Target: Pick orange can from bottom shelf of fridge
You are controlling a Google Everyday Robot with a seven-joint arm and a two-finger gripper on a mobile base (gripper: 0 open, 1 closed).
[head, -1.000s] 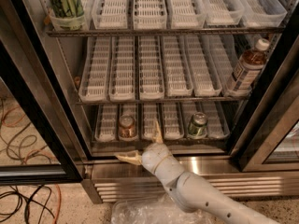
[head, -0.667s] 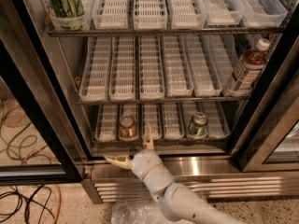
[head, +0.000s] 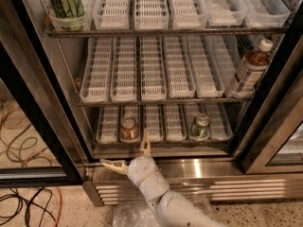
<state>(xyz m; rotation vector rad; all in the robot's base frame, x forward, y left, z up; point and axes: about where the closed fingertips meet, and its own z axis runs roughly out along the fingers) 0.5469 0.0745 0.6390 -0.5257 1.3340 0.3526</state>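
Orange can (head: 128,128) on bottom shelf (head: 174,123); splayed tool (head: 129,155) below

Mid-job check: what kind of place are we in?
Probably a shop or canteen: a glass-door display fridge, white lane trays on its bottom shelf, cables on the speckled floor. The gripper hovers, fingers open, in front of the orange can.

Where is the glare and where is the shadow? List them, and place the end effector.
Camera view: glare streaks the steel sill right of the open end effector, poised before the orange can; the bottom shelf lies dimmer than the racks above.
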